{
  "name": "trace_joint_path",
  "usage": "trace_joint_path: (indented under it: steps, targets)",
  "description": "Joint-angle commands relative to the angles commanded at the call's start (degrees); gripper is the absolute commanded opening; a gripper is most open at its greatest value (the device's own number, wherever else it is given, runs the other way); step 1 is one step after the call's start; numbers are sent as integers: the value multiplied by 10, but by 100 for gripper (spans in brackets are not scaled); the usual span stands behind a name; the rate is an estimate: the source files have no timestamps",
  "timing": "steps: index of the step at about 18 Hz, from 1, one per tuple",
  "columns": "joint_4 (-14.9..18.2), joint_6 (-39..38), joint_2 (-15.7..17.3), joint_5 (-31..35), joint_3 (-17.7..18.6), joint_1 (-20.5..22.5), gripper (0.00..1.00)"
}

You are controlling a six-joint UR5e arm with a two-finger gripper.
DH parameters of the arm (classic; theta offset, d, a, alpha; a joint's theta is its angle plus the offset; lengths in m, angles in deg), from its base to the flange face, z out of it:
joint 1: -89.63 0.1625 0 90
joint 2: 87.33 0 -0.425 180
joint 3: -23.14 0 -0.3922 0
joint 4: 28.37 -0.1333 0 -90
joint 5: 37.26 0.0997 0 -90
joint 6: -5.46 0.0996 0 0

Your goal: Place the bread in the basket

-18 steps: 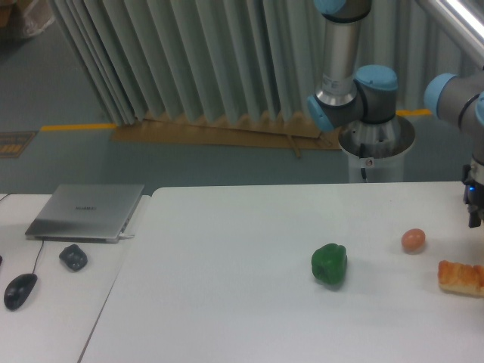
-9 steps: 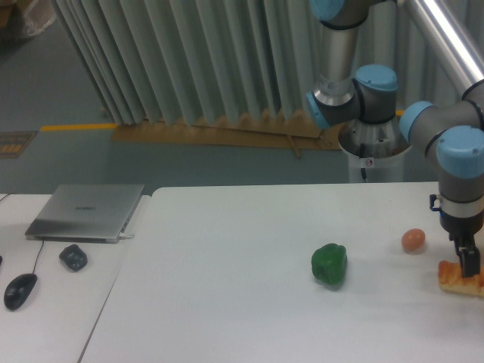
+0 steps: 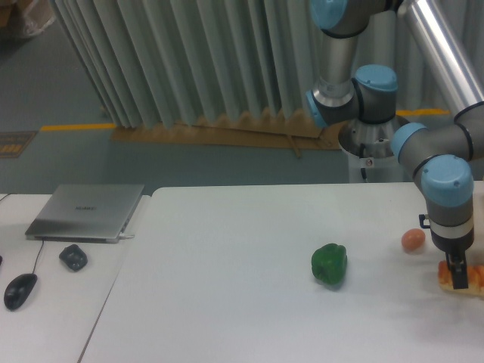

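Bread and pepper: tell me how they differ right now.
The bread is orange-brown and oblong; the pepper is green and rounded. The bread lies at the table's right edge under the gripper, partly hidden; the pepper sits alone, in full view. Both rest on the white table.

Lab, robot arm [image 3: 446, 189], laptop [image 3: 87, 212], mouse [image 3: 20, 290]

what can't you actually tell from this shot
- Gripper: jaws mostly hidden by the wrist, so open or shut on the bread is unclear.
- Bread: partly covered by the gripper and cut off at the right frame edge.
- Basket: not in the camera view at all.
- Dark lump by the laptop: too small to identify.
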Motion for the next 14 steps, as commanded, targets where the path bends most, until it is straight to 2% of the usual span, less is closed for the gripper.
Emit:
trace_joint_path:
  steps: [4,5,6,9,10,11,13,14]
  targets:
    - [-2,1,-1,-1,-1,0,100]
    - [-2,0,-1,-1,-1,0,91]
    - [-2,1,-1,-1,-1,0,75]
    - [-2,-1,-1,-1,0,0,47]
    - [-2,-2,0,-1,0,0,42]
    - [-1,-9,1,-1,0,1,23]
    - [-1,-14,3,-2,0,1,8]
    - [-1,-15,4,-2,0,1,7]
